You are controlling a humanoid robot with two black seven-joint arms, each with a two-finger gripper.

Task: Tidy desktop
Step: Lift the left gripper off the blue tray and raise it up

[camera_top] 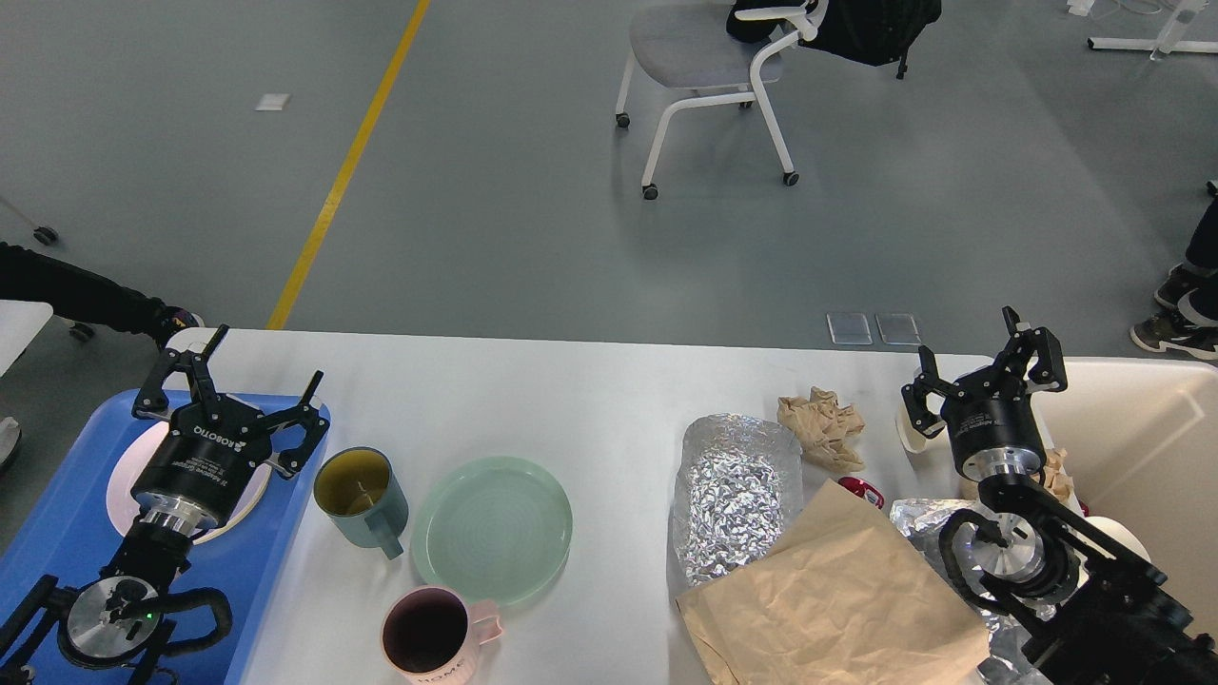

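**Sorting barely begun: dishes left, rubbish right**

Reading from the left, our left hand [228,385] hovers with fingers spread and nothing between them, above a white plate [124,476] that already sits in the blue tray [57,533]. We take that plate as the one piece put away so far. Just beside the tray, on the white surface [571,390], stand a teal mug [360,495] and a pale green plate [492,528], with a pink mug [433,633] nearer to us; all three look yet to be moved.

Toward the right the rubbish lies loose: a crumpled foil sheet [733,490], a brown paper bag [837,590] overlapping its lower edge, and a wad of brown paper [820,423] behind them. A small red item [861,490] peeks out by the bag; we cannot tell what it is.

Our right hand [980,366] is spread and empty, near the rim of the cream tub [1142,447]. We judge most of the tidying remains.
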